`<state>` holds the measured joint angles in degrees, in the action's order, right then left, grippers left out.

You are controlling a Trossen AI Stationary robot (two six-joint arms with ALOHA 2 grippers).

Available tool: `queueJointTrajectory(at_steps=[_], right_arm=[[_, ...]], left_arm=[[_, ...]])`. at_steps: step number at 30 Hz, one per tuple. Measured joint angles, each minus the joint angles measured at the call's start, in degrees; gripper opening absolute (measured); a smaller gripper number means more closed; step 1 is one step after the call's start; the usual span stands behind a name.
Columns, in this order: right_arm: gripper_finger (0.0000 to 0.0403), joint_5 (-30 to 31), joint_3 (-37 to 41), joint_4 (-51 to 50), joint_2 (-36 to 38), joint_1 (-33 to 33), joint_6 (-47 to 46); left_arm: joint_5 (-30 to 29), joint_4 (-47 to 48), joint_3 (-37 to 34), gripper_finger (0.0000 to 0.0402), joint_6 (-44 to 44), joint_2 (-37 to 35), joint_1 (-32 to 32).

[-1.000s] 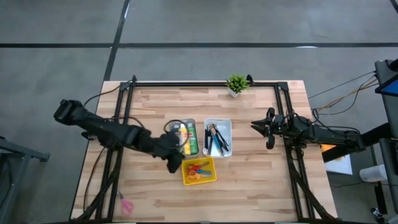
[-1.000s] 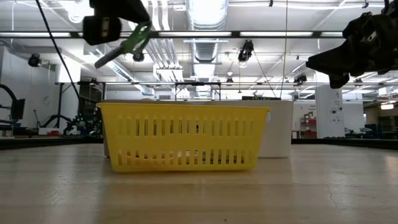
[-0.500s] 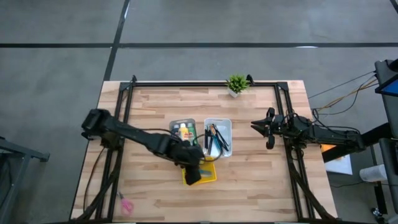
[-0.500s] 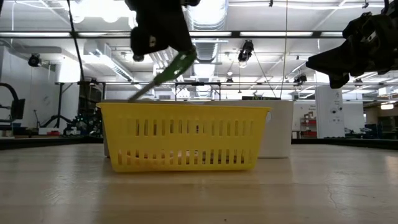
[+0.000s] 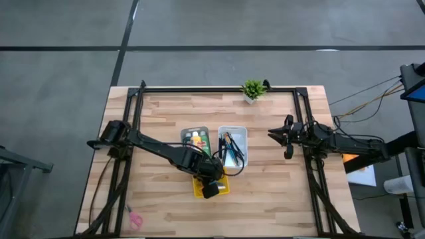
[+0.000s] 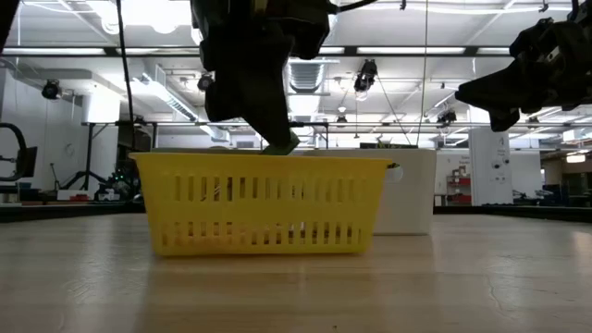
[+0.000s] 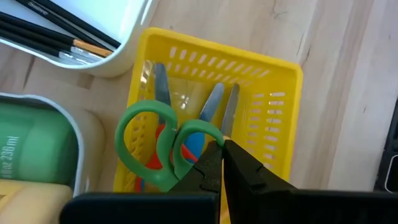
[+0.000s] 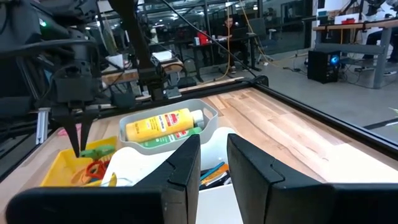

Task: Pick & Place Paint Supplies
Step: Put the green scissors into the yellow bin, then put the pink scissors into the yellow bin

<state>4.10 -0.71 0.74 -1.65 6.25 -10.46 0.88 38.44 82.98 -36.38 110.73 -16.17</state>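
Pinching a pair of green-handled scissors (image 7: 163, 148) by one handle loop, the left gripper (image 7: 219, 163) is held just above the yellow basket (image 7: 280, 124), blades pointing down into it, where red-handled scissors (image 7: 160, 144) already lie. The scissors are judged light, stiff and smooth, likely to swing; a hold nearer the pivot would be steadier. Beside the basket, paint bottles (image 5: 197, 141) rest in a grey tray (image 5: 192, 130) and brushes (image 5: 230, 147) in a white tray (image 5: 242, 133). The right gripper (image 5: 287, 138), fingers partly spread and empty, waits well apart from the basket.
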Motion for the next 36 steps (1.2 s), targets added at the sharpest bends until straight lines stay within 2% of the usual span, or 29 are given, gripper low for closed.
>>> queueJointTrajectory(at_steps=[3,12,23,30,36], right_arm=[[0.0078,0.0,0.0,0.01,0.02,-0.01,0.0],[0.0078,0.0,0.0,0.01,0.0,0.01,0.0],[0.0078,0.0,0.0,0.0,0.01,-0.01,0.0],[0.0078,0.04,0.0,0.03,-0.07,0.01,0.0],[0.0078,0.0,0.0,-0.01,-0.01,-0.01,0.0]], left_arm=[[0.58,-0.22,0.0,0.0008,0.02,0.23,0.4],[0.71,-0.24,0.0,0.0061,0.04,0.23,0.6],[1.78,1.31,-0.04,0.0065,-1.92,-1.15,0.62],[1.49,11.62,-0.04,0.0065,-13.91,-6.76,0.24],[-3.46,22.88,-0.07,0.0065,-33.9,-10.04,-3.56]])
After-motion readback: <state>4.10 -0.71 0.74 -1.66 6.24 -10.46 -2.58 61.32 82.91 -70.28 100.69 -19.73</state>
